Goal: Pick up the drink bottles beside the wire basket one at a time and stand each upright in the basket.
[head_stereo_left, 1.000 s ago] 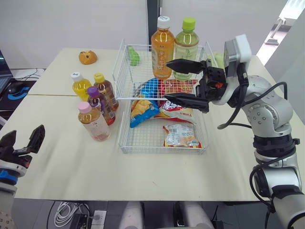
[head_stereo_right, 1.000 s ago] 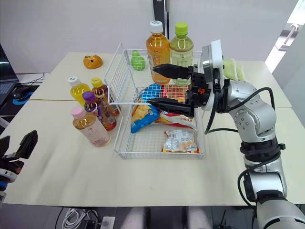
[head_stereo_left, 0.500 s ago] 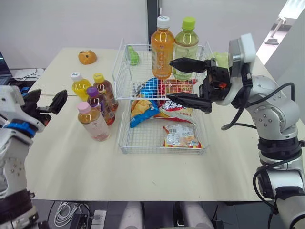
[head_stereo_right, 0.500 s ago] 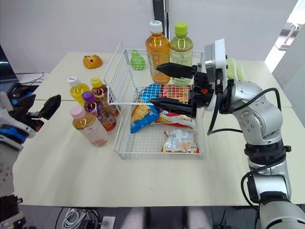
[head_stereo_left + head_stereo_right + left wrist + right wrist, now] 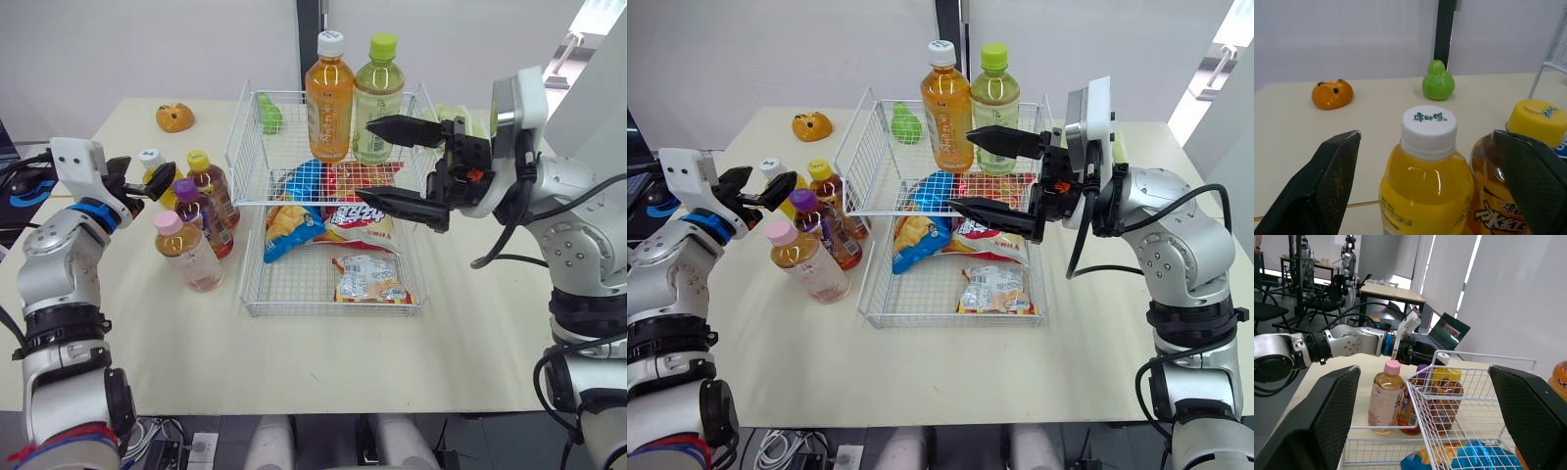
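**Fingers spread either side of white-capped bottle**

We see our left gripper open, touching nothing. That bottle stands at nine o'clock of the wire basket, with the yellow-capped bottle, purple-capped bottle and pink-capped bottle. Our right gripper hangs open over the basket. At its twelve o'clock end, the orange bottle and green bottle stand upright.

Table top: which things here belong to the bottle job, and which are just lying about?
Job: white-cap bottle, yellow-cap bottle, purple-cap bottle, pink-cap bottle, wire basket, orange bottle and green bottle already standing in it.
Lying about: snack bags in the basket, orange toy, green pear toy.
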Action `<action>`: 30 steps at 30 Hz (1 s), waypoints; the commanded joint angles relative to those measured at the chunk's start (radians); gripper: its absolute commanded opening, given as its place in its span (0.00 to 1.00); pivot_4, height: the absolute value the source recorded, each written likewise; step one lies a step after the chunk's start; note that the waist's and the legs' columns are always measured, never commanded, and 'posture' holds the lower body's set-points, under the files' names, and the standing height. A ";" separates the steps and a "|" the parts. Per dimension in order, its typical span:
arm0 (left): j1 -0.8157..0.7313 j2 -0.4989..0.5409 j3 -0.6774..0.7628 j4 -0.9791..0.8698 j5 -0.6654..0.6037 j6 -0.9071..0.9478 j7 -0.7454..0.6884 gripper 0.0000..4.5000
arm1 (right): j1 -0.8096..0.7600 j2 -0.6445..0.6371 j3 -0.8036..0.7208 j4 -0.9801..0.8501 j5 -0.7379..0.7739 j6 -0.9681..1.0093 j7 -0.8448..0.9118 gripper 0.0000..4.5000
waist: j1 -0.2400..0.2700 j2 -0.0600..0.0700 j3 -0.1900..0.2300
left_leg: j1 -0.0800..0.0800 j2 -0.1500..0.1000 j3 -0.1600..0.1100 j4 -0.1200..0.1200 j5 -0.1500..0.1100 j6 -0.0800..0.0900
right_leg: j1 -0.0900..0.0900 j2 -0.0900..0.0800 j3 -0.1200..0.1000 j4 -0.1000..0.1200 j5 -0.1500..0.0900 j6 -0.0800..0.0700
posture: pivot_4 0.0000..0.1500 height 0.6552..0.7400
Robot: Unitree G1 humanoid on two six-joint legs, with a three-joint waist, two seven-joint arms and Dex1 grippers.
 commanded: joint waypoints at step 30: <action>-0.154 0.020 -0.031 0.272 0.078 -0.187 -0.061 0.30 | 0.003 -0.040 -0.055 -0.079 0.057 0.029 -0.053 1.00 | -0.004 0.000 0.000 | 0.000 0.000 0.000 0.000 0.000 0.000 | 0.000 0.000 0.000 0.000 0.000 0.000 | 1.00 1.00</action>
